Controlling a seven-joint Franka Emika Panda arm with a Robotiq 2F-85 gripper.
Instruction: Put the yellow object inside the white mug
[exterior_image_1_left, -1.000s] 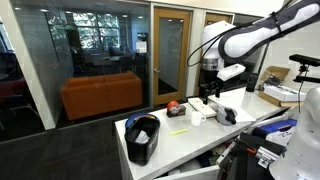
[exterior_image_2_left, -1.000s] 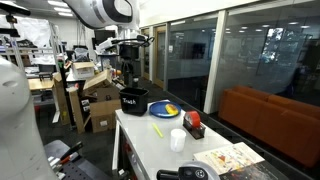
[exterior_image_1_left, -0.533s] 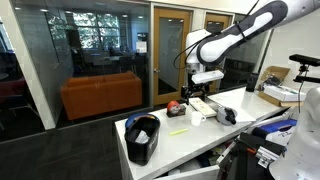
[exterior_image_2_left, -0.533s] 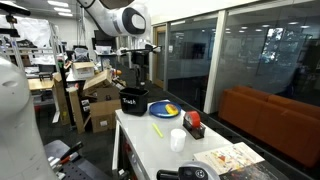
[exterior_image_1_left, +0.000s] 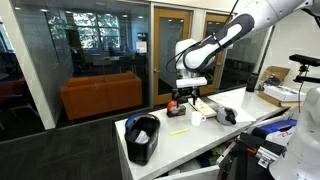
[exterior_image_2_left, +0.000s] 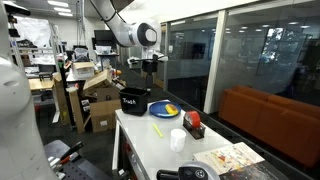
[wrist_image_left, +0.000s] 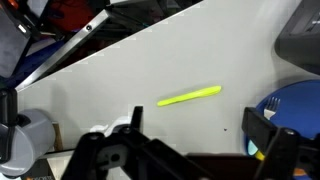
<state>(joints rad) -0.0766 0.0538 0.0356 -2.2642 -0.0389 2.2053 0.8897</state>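
The yellow object is a thin flat yellow-green strip lying on the white table. It also shows in both exterior views. The white mug stands upright near the table's near end, and shows in an exterior view and at the wrist view's lower left. My gripper hangs open and empty well above the table, over the strip. It shows in both exterior views.
A black bin stands at one table end. A blue plate lies beside the strip. A small red object sits near the glass wall. Papers and a box lie beyond the mug.
The arm has swung along the table towards the bin end, bringing the open gripper over the yellow strip. Nothing on the table has moved.
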